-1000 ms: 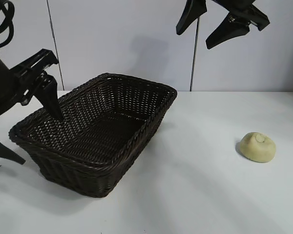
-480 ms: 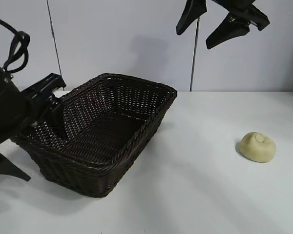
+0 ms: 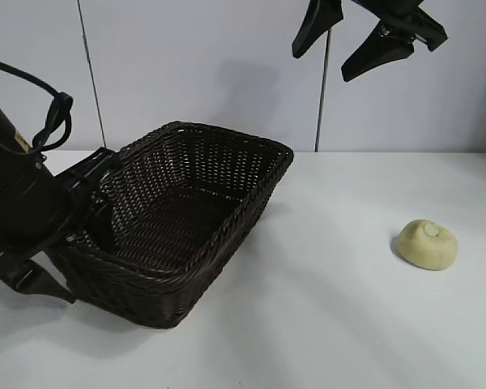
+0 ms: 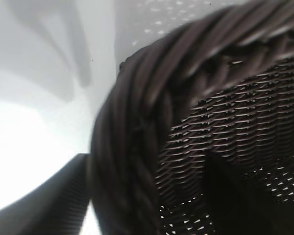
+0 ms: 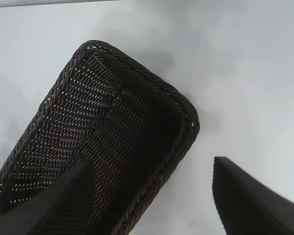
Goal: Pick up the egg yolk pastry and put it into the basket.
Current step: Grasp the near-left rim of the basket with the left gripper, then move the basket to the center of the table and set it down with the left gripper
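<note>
A plain white desk (image 3: 324, 324) is seen across the lower part of the exterior view, its surface smooth and marked only by soft grey shadows. Behind it, a pale wall (image 3: 202, 65) is shown, divided into panels by 2 thin dark vertical seams: 1 seam (image 3: 91, 77) toward the left, the other (image 3: 325, 105) toward the right. The far edge of the desk is met by the wall along a level line.
</note>
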